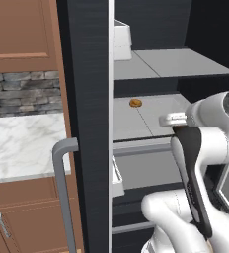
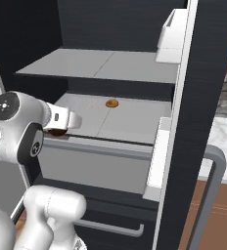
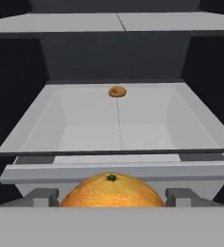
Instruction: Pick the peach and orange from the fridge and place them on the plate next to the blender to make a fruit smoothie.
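In the left base view the fridge (image 1: 87,123) stands open, its grey bar handle (image 1: 62,192) at about 8 o'clock and a flat brown-orange disc (image 1: 135,103) lying alone on the middle shelf. The arm reaches in from 4 o'clock, wrist level with that shelf's front edge.

From the right base side the same disc (image 2: 111,103) sits mid-shelf, and a dark orange-brown round — the orange (image 2: 58,131) — peeks out under the wrist at 9 o'clock, just above the drawer front (image 2: 96,166).

In the hand view the orange (image 3: 112,190) sits at 6 o'clock between the two fingertips of the gripper (image 3: 112,197). The jaws look closed on the fruit from both sides, though contact itself is hidden at the frame edge. The disc (image 3: 117,91) lies at 12 o'clock, well apart.

I judge the orange is being carried out. Done well, the withdrawal runs straight back, level, clear of the shelf lip and door edge — no tilting the wrist.
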Motion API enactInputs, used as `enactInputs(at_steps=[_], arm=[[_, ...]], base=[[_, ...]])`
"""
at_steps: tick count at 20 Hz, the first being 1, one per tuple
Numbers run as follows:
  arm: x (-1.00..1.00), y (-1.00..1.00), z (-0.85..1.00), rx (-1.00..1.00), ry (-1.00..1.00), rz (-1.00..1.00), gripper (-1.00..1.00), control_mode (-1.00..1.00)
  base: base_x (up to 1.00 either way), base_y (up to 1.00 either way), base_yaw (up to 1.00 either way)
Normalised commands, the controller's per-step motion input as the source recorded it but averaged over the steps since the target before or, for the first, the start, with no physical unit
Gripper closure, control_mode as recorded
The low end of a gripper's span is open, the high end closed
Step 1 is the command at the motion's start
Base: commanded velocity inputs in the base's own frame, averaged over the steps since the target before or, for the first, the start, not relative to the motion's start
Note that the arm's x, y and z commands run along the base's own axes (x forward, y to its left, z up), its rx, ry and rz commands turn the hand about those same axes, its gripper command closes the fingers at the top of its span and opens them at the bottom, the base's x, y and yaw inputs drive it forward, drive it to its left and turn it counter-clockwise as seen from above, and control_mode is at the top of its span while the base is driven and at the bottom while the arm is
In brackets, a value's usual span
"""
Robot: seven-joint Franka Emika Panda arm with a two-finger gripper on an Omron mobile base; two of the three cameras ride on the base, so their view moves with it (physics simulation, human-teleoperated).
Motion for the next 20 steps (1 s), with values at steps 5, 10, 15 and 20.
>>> enactInputs(at_steps=[5,10,15,20], arm=[[0.0,0.0,0.0,0.0,0.0,0.0,1.0,1.0],[0.0,0.0,0.0,0.0,0.0,0.0,1.0,1.0],[0.0,0.0,0.0,0.0,0.0,0.0,1.0,1.0],[0.0,0.0,0.0,0.0,0.0,0.0,1.0,1.0]], base=[[-0.37,0.0,0.0],[-0.99,0.15,-0.19],[-0.98,0.15,-0.69],[-0.78,0.22,-0.81]])
